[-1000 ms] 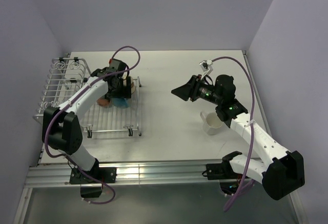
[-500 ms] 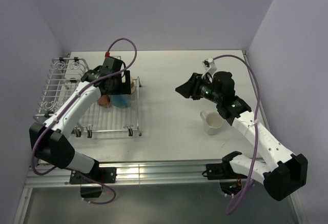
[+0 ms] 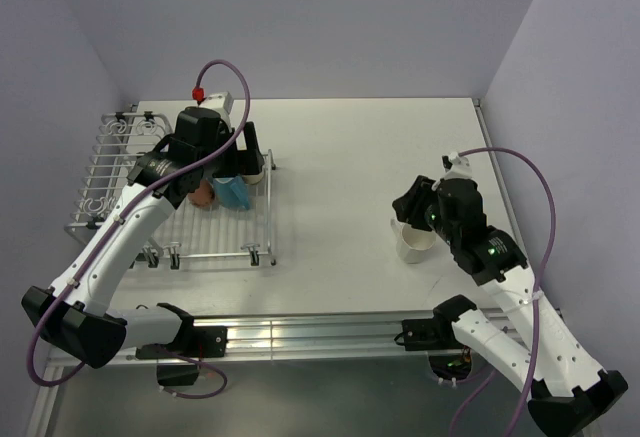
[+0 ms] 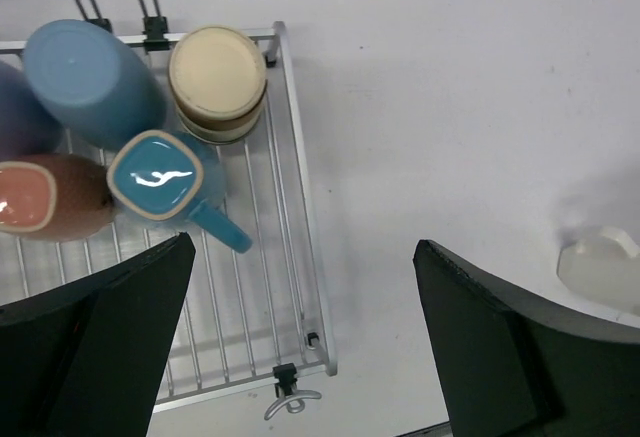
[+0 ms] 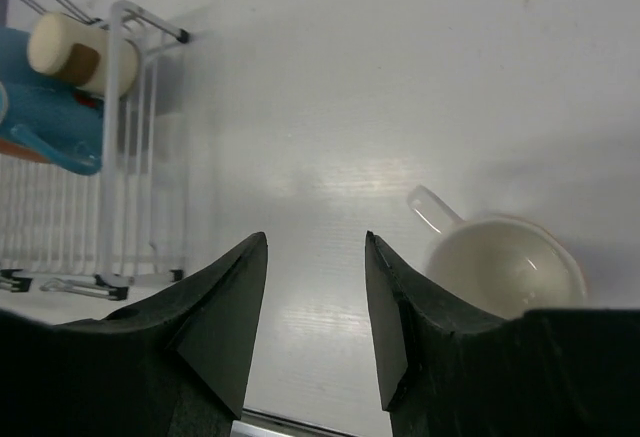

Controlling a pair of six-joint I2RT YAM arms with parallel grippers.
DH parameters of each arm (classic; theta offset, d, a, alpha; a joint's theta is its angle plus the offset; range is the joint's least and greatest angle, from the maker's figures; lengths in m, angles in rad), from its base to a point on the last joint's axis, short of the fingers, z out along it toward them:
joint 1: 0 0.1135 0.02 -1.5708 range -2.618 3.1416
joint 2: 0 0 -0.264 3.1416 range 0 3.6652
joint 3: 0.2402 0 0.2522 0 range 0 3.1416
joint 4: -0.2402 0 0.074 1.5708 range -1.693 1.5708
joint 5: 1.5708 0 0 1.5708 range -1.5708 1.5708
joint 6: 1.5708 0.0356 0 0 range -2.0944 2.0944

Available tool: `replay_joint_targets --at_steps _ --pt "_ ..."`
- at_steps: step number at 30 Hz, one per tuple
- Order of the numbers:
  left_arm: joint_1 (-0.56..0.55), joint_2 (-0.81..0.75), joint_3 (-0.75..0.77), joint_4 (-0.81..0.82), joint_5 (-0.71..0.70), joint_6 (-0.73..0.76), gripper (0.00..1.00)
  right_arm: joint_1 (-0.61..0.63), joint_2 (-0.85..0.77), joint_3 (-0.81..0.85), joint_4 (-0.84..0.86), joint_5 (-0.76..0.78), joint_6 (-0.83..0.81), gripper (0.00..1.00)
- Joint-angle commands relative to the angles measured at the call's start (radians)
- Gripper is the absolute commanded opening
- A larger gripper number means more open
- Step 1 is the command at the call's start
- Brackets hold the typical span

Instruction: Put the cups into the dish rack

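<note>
The left arm has lifted away from the dish rack (image 3: 130, 192): a second ago its wrist sat low among the cups, and now the left gripper (image 3: 240, 162) hangs higher above the rack's far right corner. In the left wrist view the left gripper's (image 4: 300, 342) jaws stand wide apart with nothing between them. Below it the cups cluster in that corner of the rack. A mid-blue cup (image 4: 90, 77) and a cup with a pale cream base (image 4: 218, 82) stand upside down side by side. Just in front of them a light blue mug (image 4: 165, 177) stands upside down with its handle pointing toward the rack's near right. A salmon-pink cup (image 4: 40, 199) is beside that mug, touching it, and a sliver of lavender cup (image 4: 10, 117) shows at the picture's left edge. The right arm has swung down and to the right since the earlier frames, where it was held up over the middle of the table (image 3: 340, 157). The right gripper (image 3: 405, 209) is now in the air near the cream-white mug (image 3: 415, 241), which stands upright on the table, well apart from the rack. In the right wrist view the right gripper's (image 5: 315, 317) jaws are only narrowly parted and hold nothing. The mug (image 5: 505, 269) lies just right of the right finger (image 5: 410, 327), its handle toward the rack.
</note>
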State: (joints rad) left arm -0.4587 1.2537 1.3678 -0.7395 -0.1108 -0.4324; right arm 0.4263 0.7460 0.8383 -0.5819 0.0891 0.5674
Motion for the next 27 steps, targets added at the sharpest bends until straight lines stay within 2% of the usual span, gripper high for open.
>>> replay_joint_targets --at_steps 1,6,13,21,27 --pt "-0.012 -0.005 0.013 0.051 0.062 -0.009 0.99 0.006 -0.056 -0.051 -0.104 0.084 0.008 0.52" --pt "-0.015 -0.011 0.004 0.066 0.083 -0.012 0.99 0.054 -0.044 -0.045 -0.136 0.086 0.04 0.5" --pt "-0.018 -0.02 -0.003 0.066 0.083 -0.009 0.99 0.103 0.018 -0.065 -0.157 0.207 0.104 0.51" --pt "-0.02 -0.005 -0.003 0.078 0.094 -0.005 0.99 0.132 0.05 -0.154 -0.161 0.221 0.213 0.5" --pt "-0.02 0.021 0.001 0.086 0.103 0.0 0.98 0.141 0.076 -0.189 -0.135 0.23 0.23 0.5"
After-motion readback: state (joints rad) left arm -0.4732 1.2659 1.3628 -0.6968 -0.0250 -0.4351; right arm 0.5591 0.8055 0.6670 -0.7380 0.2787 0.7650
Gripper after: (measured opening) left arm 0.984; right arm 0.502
